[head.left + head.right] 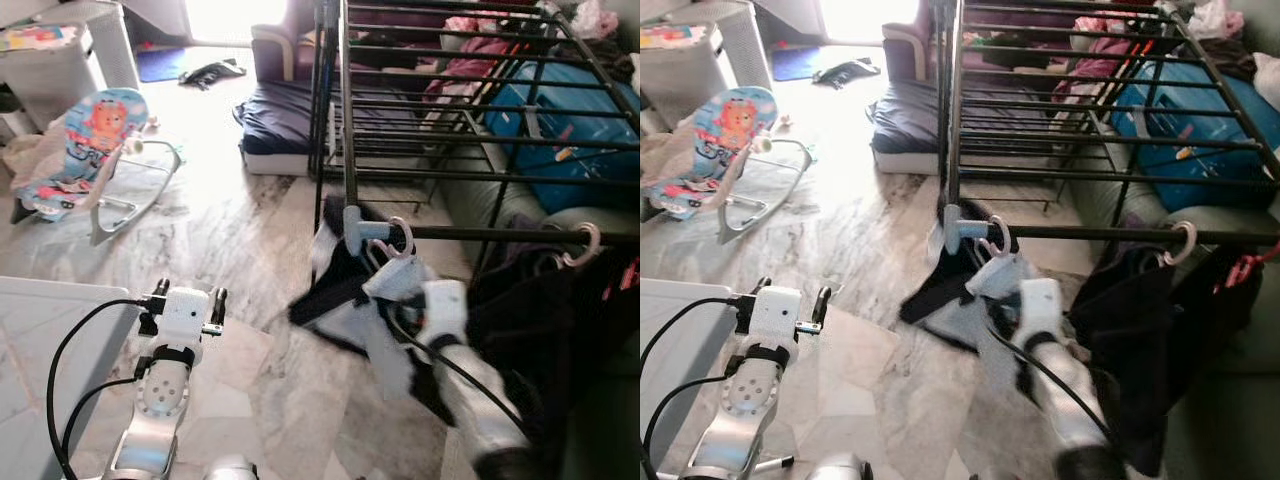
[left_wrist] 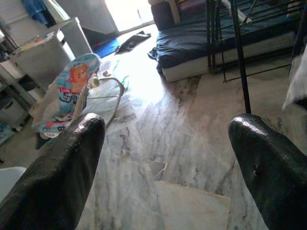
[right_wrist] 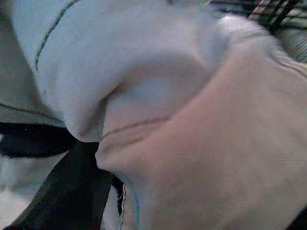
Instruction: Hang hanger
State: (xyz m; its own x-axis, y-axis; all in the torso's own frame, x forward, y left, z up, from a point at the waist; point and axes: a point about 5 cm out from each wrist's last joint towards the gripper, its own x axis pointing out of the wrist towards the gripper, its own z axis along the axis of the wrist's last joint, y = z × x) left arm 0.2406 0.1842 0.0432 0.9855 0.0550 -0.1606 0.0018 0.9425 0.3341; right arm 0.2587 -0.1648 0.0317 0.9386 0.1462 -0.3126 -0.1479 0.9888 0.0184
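Your right pincer (image 1: 392, 272) is raised to the front rail of the black drying rack (image 1: 440, 120), buried in the white and black garment (image 1: 345, 300) that hangs there, so you cannot tell how far its fingers are spread or whether they have hold of anything. Its wrist view gives you blurred pale cloth (image 3: 144, 96) pressed close to the lens, with a dark strip of fabric beneath. Just above that pincer, the hanger (image 1: 385, 240) has its pale hook over the front rail, beside a light blue clip at the rack's corner post, and the garment droops from it toward the marble floor (image 1: 230, 260). Further along the same rail, a second pale hook (image 1: 585, 245) carries a dark garment (image 1: 540, 320). Your left pincer (image 1: 188, 292) is held up well apart from the rack, over the floor near a white surface at the lower left; its two black fingers (image 2: 57, 167) stand wide apart with nothing between them. A baby bouncer (image 1: 85, 150) sits on the floor beyond it, and a dark mattress (image 1: 280, 120) lies behind the rack.
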